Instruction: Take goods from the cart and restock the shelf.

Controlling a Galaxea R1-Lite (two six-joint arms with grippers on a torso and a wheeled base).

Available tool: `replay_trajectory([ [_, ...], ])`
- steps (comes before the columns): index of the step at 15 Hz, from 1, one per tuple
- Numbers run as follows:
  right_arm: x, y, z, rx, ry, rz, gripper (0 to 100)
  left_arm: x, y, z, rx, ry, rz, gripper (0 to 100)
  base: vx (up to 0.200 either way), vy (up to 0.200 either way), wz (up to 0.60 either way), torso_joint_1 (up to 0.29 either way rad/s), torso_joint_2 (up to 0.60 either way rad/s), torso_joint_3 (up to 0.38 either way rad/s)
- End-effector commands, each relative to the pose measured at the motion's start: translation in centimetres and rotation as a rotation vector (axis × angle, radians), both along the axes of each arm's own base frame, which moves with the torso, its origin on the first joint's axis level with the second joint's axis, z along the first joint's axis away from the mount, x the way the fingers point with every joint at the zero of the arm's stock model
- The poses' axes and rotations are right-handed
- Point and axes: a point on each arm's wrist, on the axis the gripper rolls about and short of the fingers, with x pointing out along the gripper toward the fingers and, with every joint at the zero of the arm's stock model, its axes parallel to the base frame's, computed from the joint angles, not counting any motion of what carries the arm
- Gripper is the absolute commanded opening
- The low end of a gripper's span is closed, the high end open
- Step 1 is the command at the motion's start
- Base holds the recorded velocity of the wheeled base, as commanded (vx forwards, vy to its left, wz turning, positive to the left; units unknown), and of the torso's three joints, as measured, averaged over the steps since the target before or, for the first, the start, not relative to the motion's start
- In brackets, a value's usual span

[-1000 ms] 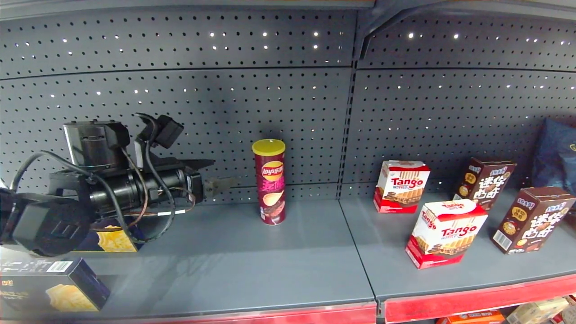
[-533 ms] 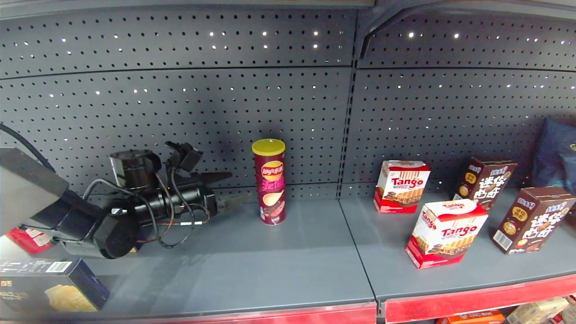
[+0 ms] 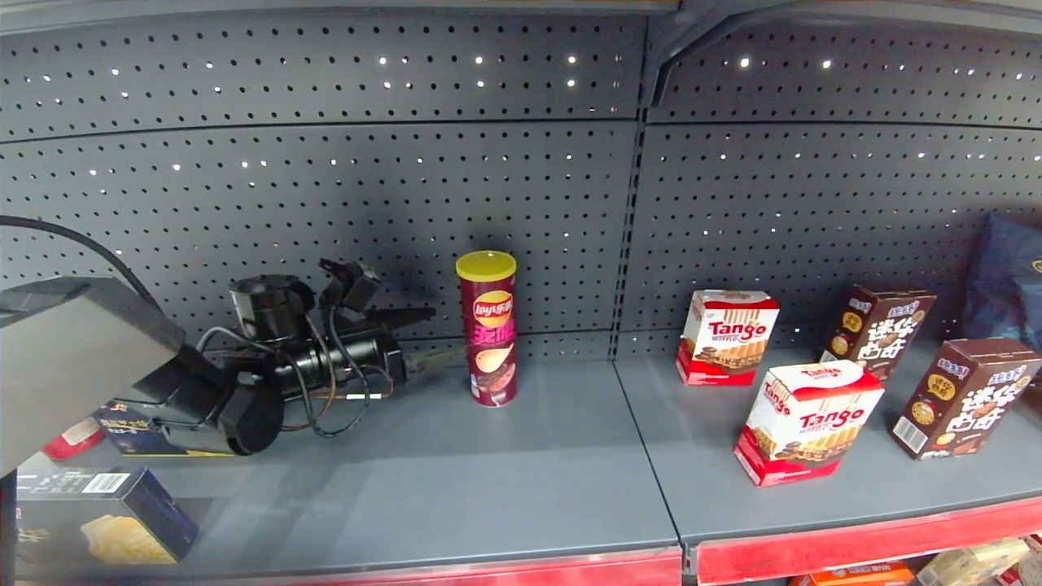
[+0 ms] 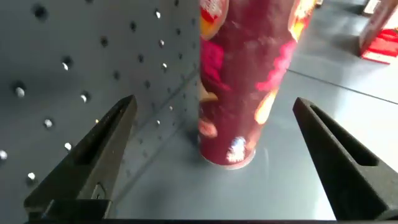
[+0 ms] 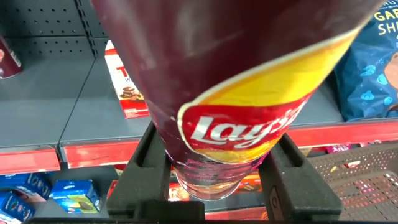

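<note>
A maroon chips can point(image 3: 487, 330) with a yellow lid stands upright on the grey shelf point(image 3: 423, 480), close to the pegboard back wall. My left gripper point(image 3: 435, 338) lies low over the shelf just to its left, pointing at it. In the left wrist view the left gripper point(image 4: 214, 104) is open, its fingers point(image 4: 93, 162) spread wide, and the can point(image 4: 242, 81) stands just ahead of the gap, untouched. My right gripper point(image 5: 221, 180) is shut on a second maroon chips can point(image 5: 236, 74), held in front of the lower shelves.
Two red-and-white wafer boxes point(image 3: 806, 423) and two brown boxes point(image 3: 961, 395) stand on the shelf's right half, with a blue bag point(image 3: 1005, 277) at the far right. Dark boxes point(image 3: 98, 521) lie at the front left. A basket point(image 5: 367, 180) sits below the held can.
My left arm has moved right and down toward the standing can, deeper into the shelf. The can and the boxes have not moved.
</note>
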Motion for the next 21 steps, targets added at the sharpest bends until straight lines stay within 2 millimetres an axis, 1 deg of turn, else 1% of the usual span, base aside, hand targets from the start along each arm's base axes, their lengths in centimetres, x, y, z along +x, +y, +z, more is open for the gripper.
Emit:
replay_trajectory([
  [1,0.0,0.0,0.0,0.000,0.003,0.000,0,0.7,-0.7,0.1,-0.002,-0.011,-0.016,100,0.000,0.000,0.00,0.000,0.00,0.000],
  [4,0.0,0.0,-0.2,0.000,0.006,0.000,0,0.7,-2.4,0.0,0.000,0.009,-0.051,100,0.000,0.000,0.00,0.000,0.00,0.000],
  [7,-0.1,0.0,-0.3,0.000,0.000,-0.001,0,0.5,-3.3,-0.2,0.001,0.016,-0.067,100,0.000,0.000,0.00,0.000,0.00,0.000],
  [9,-0.1,0.0,-0.4,0.001,0.005,-0.001,0,1.0,-3.9,-0.9,0.007,0.024,-0.045,100,0.000,0.000,0.00,0.000,0.00,0.000],
  [11,-0.1,0.0,-0.4,0.001,0.003,-0.001,0,1.2,-4.1,-1.1,0.007,0.021,-0.046,100,0.000,0.000,0.00,0.000,0.00,0.000],
  [14,-0.1,0.0,-0.4,0.001,0.003,-0.001,0,1.9,-4.8,-2.2,0.010,0.033,-0.058,100,0.000,0.000,0.00,0.000,0.00,0.000],
  [17,-0.1,0.0,-0.4,0.001,0.001,-0.001,0,3.4,-5.2,-2.8,0.013,0.013,-0.015,100,0.000,0.000,0.00,0.000,0.00,0.000],
  [19,-0.1,0.0,-0.5,0.001,0.005,-0.003,0,3.5,-5.9,-3.3,0.032,0.069,0.000,100,0.000,0.000,0.00,0.000,0.00,0.000],
  [21,-0.1,0.0,-0.5,0.001,0.005,-0.003,0,3.7,-6.2,-3.1,0.034,0.060,0.006,100,0.000,0.000,0.00,0.000,0.00,0.000],
])
